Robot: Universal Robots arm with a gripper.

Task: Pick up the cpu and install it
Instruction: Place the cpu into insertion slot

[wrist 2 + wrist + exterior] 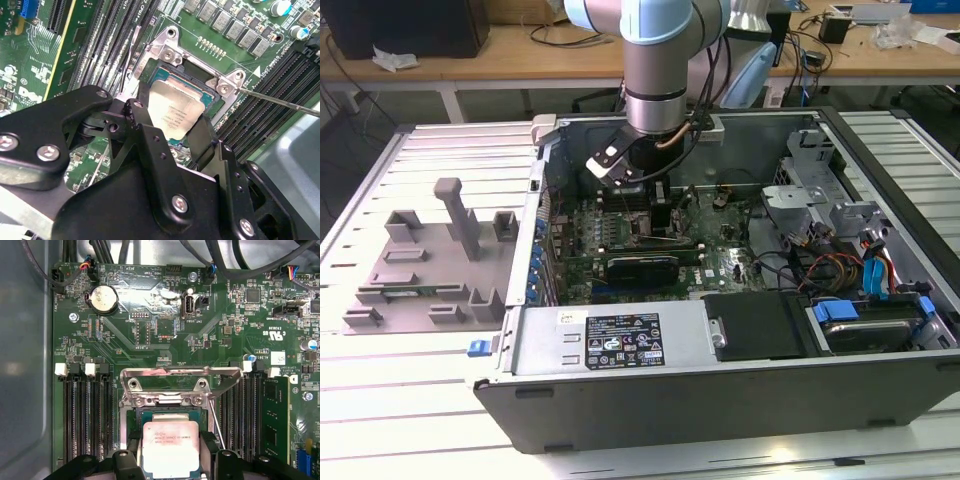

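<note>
— Where's the cpu (171, 447)?
— Low centre in the first wrist view, clamped by its edges in the jaws, just over the socket (134, 421).
— Why flat?
— Probably so it meets the open socket squarely, bracket (170, 396) swung clear.

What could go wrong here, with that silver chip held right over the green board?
The gripper holds the cpu right at the socket, whose rim fits closely around it; a slightly skewed drop could damage the contacts. The thin lever wire runs beside one finger and might snag. The open metal bracket stands close and could be bumped.
</note>
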